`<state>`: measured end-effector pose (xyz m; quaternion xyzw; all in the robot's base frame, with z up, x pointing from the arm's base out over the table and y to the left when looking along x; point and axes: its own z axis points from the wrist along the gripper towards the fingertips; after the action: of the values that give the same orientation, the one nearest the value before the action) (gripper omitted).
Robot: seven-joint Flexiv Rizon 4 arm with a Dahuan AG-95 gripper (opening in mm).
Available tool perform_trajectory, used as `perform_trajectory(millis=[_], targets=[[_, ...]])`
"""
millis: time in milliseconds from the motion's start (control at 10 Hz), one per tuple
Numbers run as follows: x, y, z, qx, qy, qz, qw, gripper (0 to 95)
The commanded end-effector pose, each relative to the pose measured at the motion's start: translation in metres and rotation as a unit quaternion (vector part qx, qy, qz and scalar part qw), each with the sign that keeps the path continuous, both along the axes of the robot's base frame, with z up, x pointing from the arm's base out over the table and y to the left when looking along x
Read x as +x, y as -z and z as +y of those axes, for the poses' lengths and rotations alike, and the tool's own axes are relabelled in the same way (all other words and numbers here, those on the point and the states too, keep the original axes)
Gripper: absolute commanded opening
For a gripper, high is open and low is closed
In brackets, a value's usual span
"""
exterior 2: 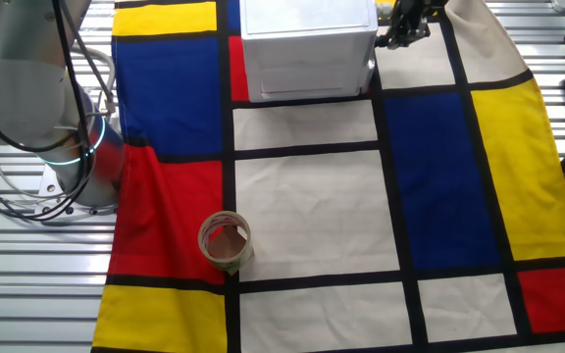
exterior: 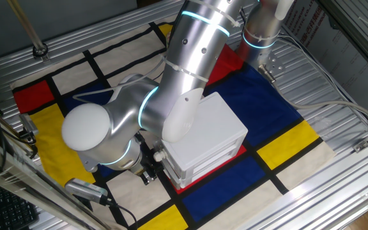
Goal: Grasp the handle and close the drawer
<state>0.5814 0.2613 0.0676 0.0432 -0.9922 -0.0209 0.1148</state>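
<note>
The white mini cabinet point(exterior: 209, 128) stands on the chequered cloth, at the top edge of the other fixed view point(exterior 2: 307, 44). Its drawer point(exterior: 170, 171) looks pushed in, with the front about flush with the cabinet body. My black gripper point(exterior: 153, 160) is pressed up against that front, low beside the cabinet's left corner; the other fixed view has the gripper point(exterior 2: 392, 29) just right of the cabinet. A small pale knob, the handle point(exterior: 160, 154), shows right at the fingers. My own arm hides the fingers' gap, so their hold is unclear.
A roll of tape point(exterior 2: 226, 242) stands on the cloth well away from the cabinet. My arm's base point(exterior 2: 86, 167) with cables sits at the cloth's edge. A metal cylinder point(exterior: 85, 190) sits by the frame, away from the gripper. Ribbed aluminium table point(exterior: 337, 76) surrounds the cloth.
</note>
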Motion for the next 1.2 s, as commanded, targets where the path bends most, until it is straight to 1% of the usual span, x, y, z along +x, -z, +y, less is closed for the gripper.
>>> perform_trajectory(millis=[100, 400, 700, 1100, 1200], targets=[[-0.0028, 0.0002, -0.0011, 0.002, 0.001, -0.001, 1.0000, 0.0], [-0.0044, -0.0005, -0.0010, 0.002, 0.002, -0.002, 1.0000, 0.0], [-0.0090, 0.0019, -0.0009, 0.003, 0.001, -0.003, 1.0000, 0.0], [-0.0109, 0.0020, -0.0001, 0.002, 0.001, -0.003, 1.0000, 0.0], [-0.0113, 0.0020, -0.0003, 0.005, 0.003, -0.003, 1.0000, 0.0]])
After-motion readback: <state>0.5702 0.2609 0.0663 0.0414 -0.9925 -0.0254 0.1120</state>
